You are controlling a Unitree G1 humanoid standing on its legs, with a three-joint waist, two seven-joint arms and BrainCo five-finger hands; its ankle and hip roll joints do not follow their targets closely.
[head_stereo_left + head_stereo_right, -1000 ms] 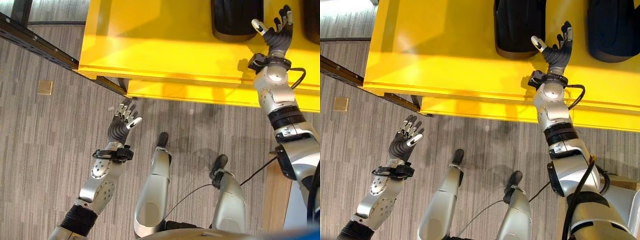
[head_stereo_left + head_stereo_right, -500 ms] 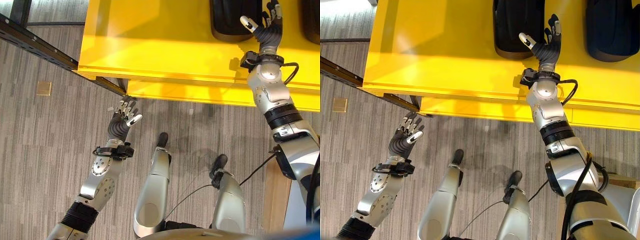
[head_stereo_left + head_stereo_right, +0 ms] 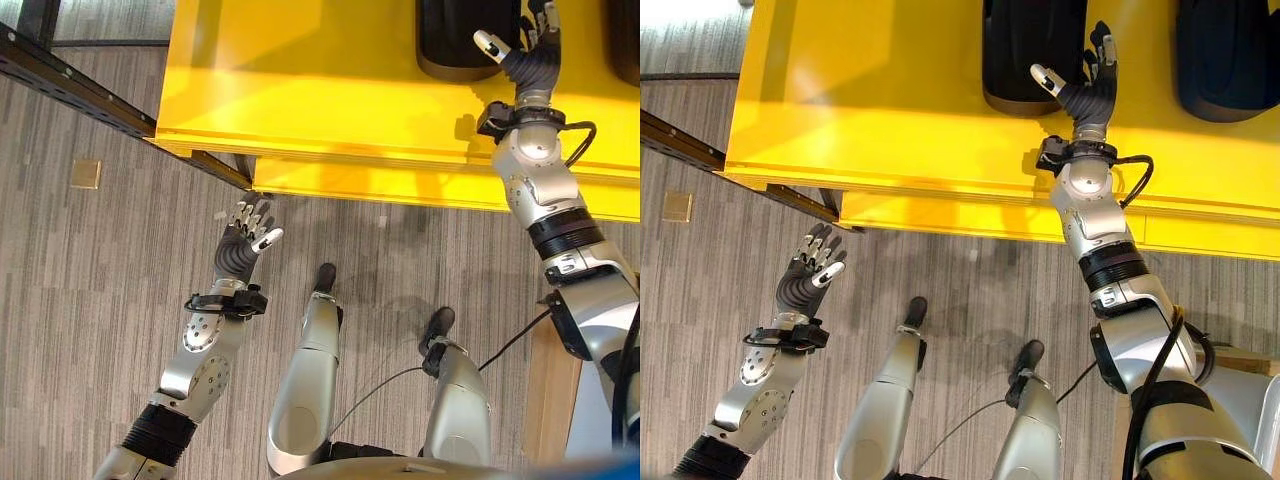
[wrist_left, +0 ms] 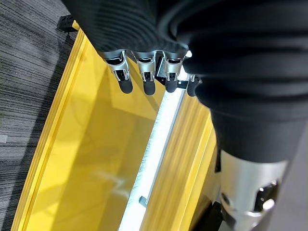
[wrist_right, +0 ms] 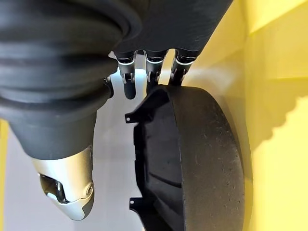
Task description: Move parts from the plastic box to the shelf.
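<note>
Right hand (image 3: 1087, 92), fingers apart and holding nothing, reaches at the black part (image 3: 1030, 45) at 12 o'clock in the yellow box (image 3: 870, 110); spread wide over its rim, then clamp; left hand (image 3: 808, 275) idles, fingers relaxed, at 8 o'clock.

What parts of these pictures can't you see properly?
- The black part by the right hand: its far end is cut off by the edge of both eye views.
- Second black part: cut off at the corner of the right eye view.
- Yellow box: its far side runs past the edge. The open left hand is over the floor.
</note>
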